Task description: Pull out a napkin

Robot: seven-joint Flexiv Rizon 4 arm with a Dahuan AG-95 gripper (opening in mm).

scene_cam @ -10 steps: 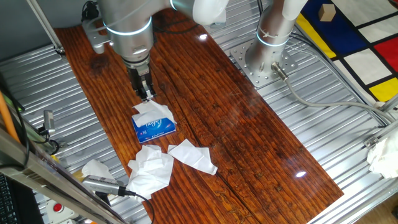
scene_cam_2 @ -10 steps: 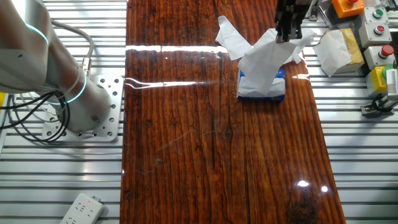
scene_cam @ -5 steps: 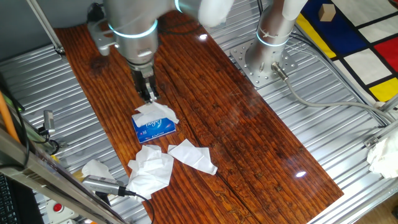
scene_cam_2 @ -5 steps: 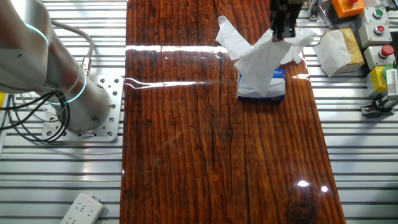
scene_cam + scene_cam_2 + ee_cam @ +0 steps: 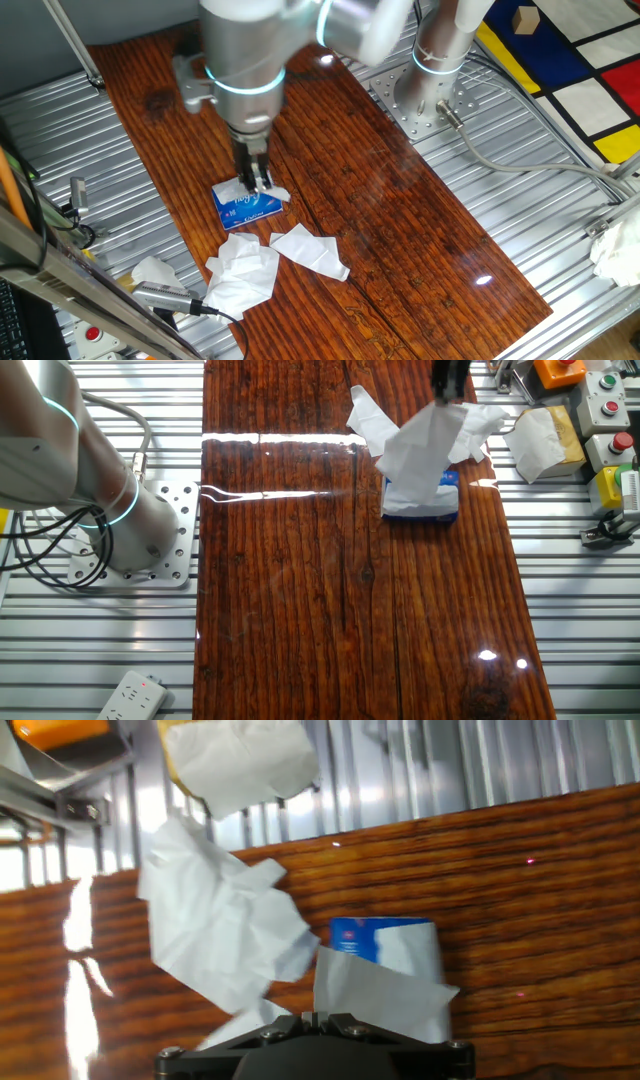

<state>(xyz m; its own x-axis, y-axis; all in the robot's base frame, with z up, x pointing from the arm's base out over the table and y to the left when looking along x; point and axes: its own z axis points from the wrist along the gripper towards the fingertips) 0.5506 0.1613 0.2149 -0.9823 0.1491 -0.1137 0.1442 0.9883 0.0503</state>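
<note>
My gripper (image 5: 257, 181) is shut on the white napkin (image 5: 418, 445) and holds its top corner above the small blue tissue pack (image 5: 247, 207). The napkin hangs down from the fingers (image 5: 444, 390), and its lower end is free above the pack. In the hand view the shut gripper (image 5: 316, 1017) pinches the napkin (image 5: 375, 992) just over the blue pack (image 5: 368, 937). The pack lies flat on the wooden table (image 5: 380, 200).
Two loose crumpled tissues (image 5: 310, 248) (image 5: 242, 272) lie on the table just in front of the pack, another (image 5: 152, 269) at the table's edge. A cable plug (image 5: 165, 298) lies beside them. The arm's base (image 5: 425, 95) stands on the metal frame, with button boxes (image 5: 600, 400) beyond the table's side.
My gripper has shifted sideways over the pack with the napkin's corner in it. The napkin is about as far out as before. The pack has stayed in place.
</note>
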